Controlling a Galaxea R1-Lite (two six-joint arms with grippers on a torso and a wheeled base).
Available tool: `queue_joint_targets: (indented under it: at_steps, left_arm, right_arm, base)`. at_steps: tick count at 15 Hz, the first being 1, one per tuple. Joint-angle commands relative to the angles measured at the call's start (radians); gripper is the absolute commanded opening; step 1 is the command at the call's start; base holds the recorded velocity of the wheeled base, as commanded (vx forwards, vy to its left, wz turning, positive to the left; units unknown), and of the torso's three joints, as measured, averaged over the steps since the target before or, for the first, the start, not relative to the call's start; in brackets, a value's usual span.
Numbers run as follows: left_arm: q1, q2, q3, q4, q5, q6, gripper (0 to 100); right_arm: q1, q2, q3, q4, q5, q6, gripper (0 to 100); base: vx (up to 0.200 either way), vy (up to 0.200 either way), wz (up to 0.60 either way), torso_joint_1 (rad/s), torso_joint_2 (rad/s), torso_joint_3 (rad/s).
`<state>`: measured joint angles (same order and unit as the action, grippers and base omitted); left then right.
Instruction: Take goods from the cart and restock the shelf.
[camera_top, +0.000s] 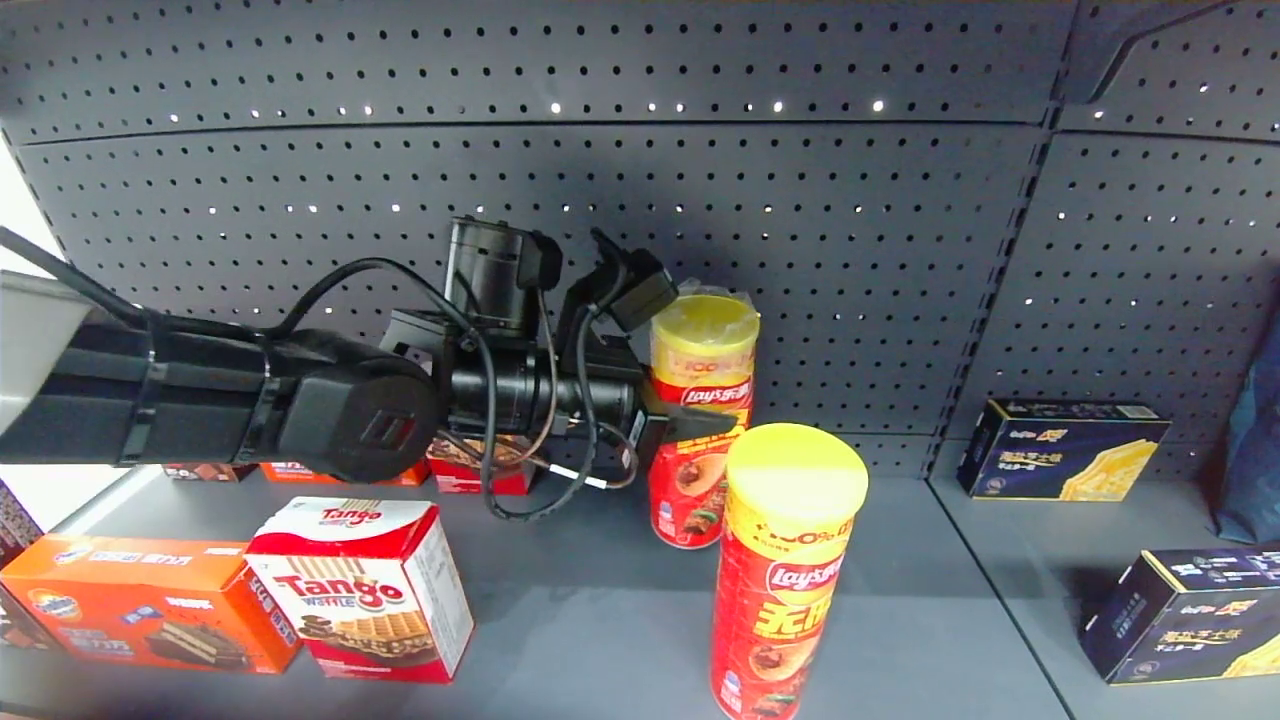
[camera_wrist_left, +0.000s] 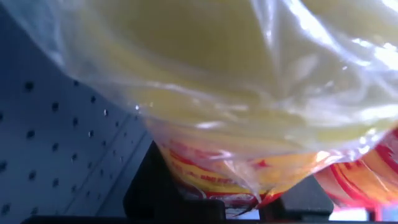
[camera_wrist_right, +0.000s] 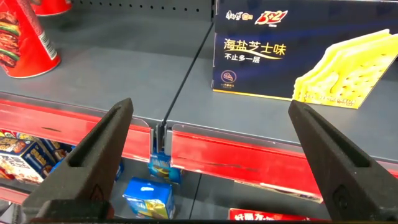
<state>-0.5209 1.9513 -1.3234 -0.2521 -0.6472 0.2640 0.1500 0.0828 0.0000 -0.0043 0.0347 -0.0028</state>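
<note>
In the centre of the head view, the left gripper (camera_top: 693, 425) is clamped around the middle of a red cylindrical crisp can with a film-wrapped yellow lid (camera_top: 705, 345). The can is held upright at the back of the grey metal shelf (camera_top: 600, 610), close to the perforated grey back panel (camera_top: 760, 190). The left wrist view shows its wrapped lid (camera_wrist_left: 249, 93) from close up.

A second red can with a yellow lid (camera_top: 785, 570) stands nearer the lower centre, apart from the first. At lower left lie a red-and-white wafer box (camera_top: 365, 590) and an orange cake box (camera_top: 140, 605). On the right are two dark blue biscuit boxes (camera_top: 1060, 450) (camera_top: 1190, 615).

The right gripper (camera_wrist_right: 214, 162) is spread wide with nothing between its fingers. It faces the shelf's red edge strip (camera_wrist_right: 249, 155), with a dark blue box (camera_wrist_right: 305, 50) beyond.
</note>
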Motion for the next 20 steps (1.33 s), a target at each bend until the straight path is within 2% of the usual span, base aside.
queue_joint_targets:
  at_steps: [1, 10, 20]
  left_arm:
    - [-0.007, 0.055, -0.039, -0.003, 0.001, -0.003, 0]
    - [-0.019, 0.169, -0.174, -0.003, 0.000, -0.008, 0]
    - [-0.021, 0.224, -0.189, -0.045, 0.000, -0.008, 0]
  right_arm:
    - [0.000, 0.003, 0.000, 0.000, 0.001, 0.000, 100]
    - [0.000, 0.003, 0.000, 0.000, 0.001, 0.000, 100]
    - [0.000, 0.003, 0.000, 0.000, 0.001, 0.000, 100]
  base:
    - [0.000, 0.000, 0.00, 0.000, 0.00, 0.000]
    - [0.000, 0.000, 0.00, 0.000, 0.00, 0.000]
    - [0.000, 0.000, 0.00, 0.000, 0.00, 0.000]
